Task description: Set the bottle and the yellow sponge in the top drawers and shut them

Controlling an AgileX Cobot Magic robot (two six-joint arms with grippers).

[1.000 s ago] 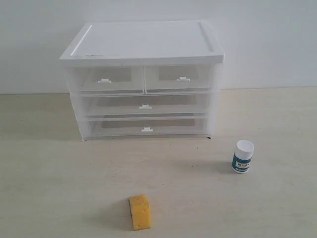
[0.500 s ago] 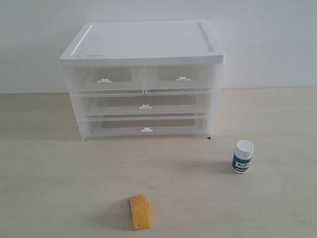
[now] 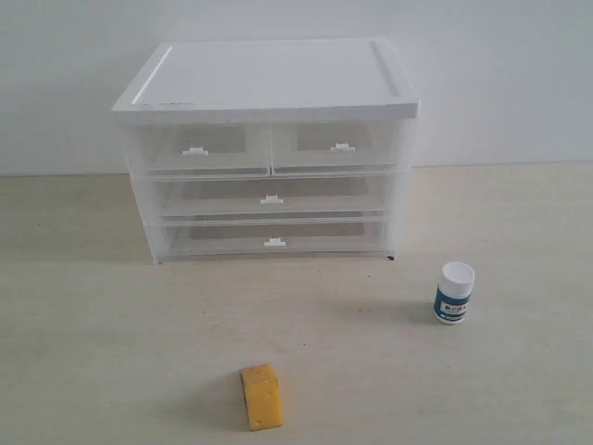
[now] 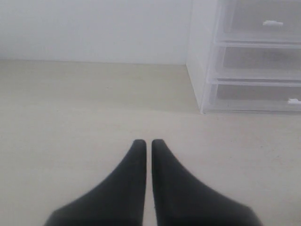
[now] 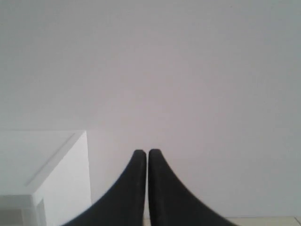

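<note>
A white bottle [image 3: 453, 293] with a dark teal label stands upright on the table, right of the drawer cabinet. The yellow sponge [image 3: 261, 396] lies near the front edge, at the middle. Both top drawers, left [image 3: 198, 148] and right [image 3: 335, 146], are pushed in, each with a small white handle tab. Neither arm shows in the exterior view. My left gripper [image 4: 146, 141] is shut and empty over bare table, left of the cabinet [image 4: 202, 56]. My right gripper [image 5: 144, 151] is shut and empty, facing the wall beside the cabinet's top corner [image 5: 70, 155].
Two full-width drawers, upper [image 3: 271, 197] and lower [image 3: 274, 238], sit shut below the top ones. The cabinet's flat white lid [image 3: 269, 74] stands close to the white back wall. Light wooden tabletop [image 3: 111, 334] spreads in front and to both sides.
</note>
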